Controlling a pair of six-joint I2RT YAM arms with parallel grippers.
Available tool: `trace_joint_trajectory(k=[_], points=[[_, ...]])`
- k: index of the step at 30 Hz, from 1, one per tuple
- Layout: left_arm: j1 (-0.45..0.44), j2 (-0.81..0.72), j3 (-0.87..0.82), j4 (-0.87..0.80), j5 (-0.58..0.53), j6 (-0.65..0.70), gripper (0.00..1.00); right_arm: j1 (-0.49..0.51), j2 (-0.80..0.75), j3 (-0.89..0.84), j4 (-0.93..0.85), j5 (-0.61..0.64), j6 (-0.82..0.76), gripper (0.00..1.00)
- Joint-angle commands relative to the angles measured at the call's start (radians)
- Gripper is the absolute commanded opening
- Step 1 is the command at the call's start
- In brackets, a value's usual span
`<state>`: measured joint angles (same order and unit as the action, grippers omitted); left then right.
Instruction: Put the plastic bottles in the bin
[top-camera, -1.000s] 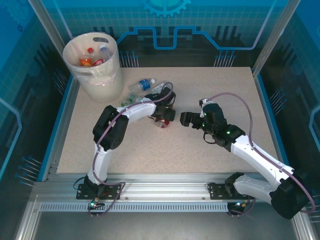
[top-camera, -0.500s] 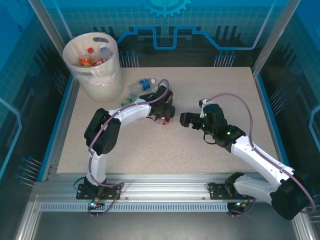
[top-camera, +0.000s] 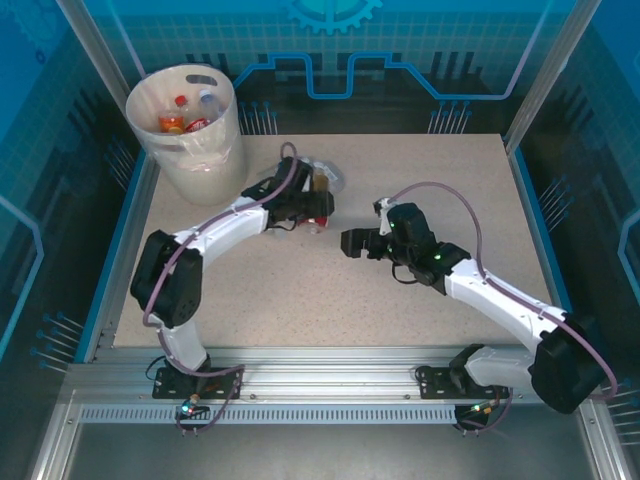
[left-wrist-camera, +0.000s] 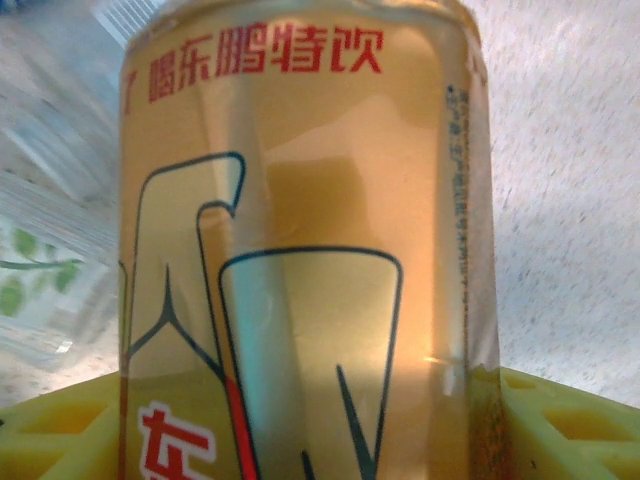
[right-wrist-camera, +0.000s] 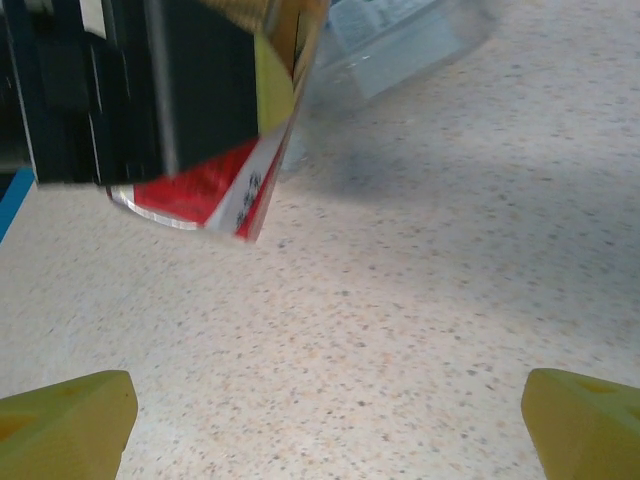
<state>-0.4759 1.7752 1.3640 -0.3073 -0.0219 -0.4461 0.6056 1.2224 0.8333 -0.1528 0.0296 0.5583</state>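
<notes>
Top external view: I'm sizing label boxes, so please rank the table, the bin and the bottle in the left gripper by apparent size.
1. table
2. bin
3. bottle, partly covered by the left gripper, yet clearly the smallest

bottle (left-wrist-camera: 300, 250): glossy amber-tinted plastic, smooth printed label film. table (top-camera: 430, 170): matt speckled top, probably laminate. bin (top-camera: 200, 180): smooth cream plastic; liner (top-camera: 222, 143): thin clear film, crinkled. front rail (top-camera: 330, 385): brushed aluminium, satin.
</notes>
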Motion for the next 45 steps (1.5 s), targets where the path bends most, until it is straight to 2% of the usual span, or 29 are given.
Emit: trace_joint_trajectory(k=[1, 7, 13, 19, 27, 36, 41, 45], points=[[0.051, -0.108, -0.026, 0.062, 0.065, -0.035, 0.62, 0.039, 0.028, 0.079, 0.020, -0.053, -0.070, 1.00], [0.151, -0.251, -0.037, 0.118, 0.092, -0.025, 0.62, 0.085, 0.070, 0.143, 0.015, -0.072, -0.118, 1.00], [0.212, -0.338, 0.037, 0.150, -0.010, 0.064, 0.62, 0.101, 0.096, 0.184, 0.004, -0.069, -0.134, 1.00], [0.297, -0.351, 0.090, 0.298, -0.082, 0.074, 0.62, 0.109, 0.083, 0.184, 0.008, -0.062, -0.130, 1.00], [0.409, -0.244, 0.201, 0.451, -0.128, -0.047, 0.61, 0.110, 0.000, 0.133, 0.015, 0.014, -0.127, 1.00], [0.465, -0.105, 0.277, 0.595, -0.326, -0.178, 0.60, 0.110, -0.082, 0.069, 0.039, 0.092, -0.115, 1.00], [0.504, -0.004, 0.355, 0.597, -0.384, -0.308, 0.60, 0.111, -0.093, 0.059, 0.037, 0.108, -0.112, 1.00], [0.525, 0.087, 0.471, 0.527, -0.425, -0.346, 0.60, 0.109, -0.093, 0.064, 0.032, 0.108, -0.113, 1.00]])
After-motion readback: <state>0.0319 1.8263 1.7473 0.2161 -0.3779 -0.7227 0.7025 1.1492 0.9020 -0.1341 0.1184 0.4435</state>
